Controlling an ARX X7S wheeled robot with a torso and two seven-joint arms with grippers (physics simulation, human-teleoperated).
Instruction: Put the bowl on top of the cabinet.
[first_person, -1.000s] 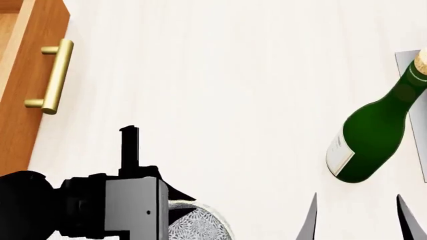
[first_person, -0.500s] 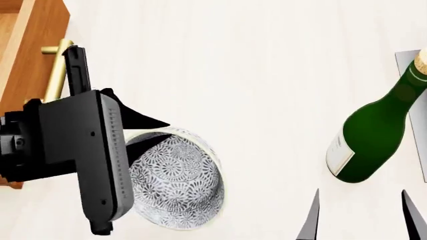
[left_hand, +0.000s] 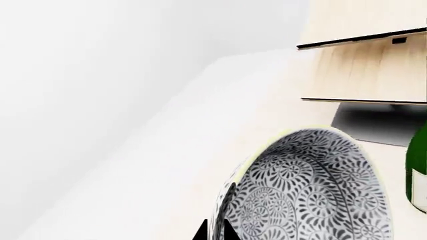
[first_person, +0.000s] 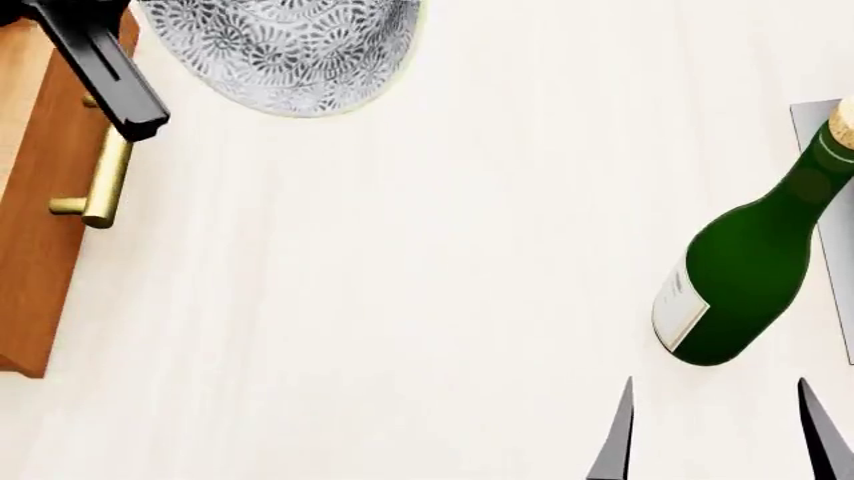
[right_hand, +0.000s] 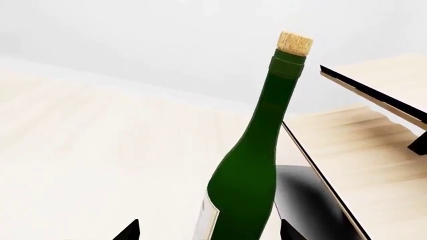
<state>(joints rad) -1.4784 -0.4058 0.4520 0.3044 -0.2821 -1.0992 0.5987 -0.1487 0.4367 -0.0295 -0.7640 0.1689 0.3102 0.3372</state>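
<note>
Speckled bowl (first_person: 283, 55) held aloft, tilted, beside orange-brown cabinet (first_person: 40, 230) w/ brass handle.

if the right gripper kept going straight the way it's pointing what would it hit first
Most likely the green bottle: it stands upright between and just ahead of the right gripper's open fingertips in the right wrist view. How far ahead is unclear.

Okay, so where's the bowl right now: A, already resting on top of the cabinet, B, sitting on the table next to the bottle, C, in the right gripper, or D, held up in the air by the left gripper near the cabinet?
D: the left gripper holds the bowl aloft beside the cabinet, away from the bottle.
</note>
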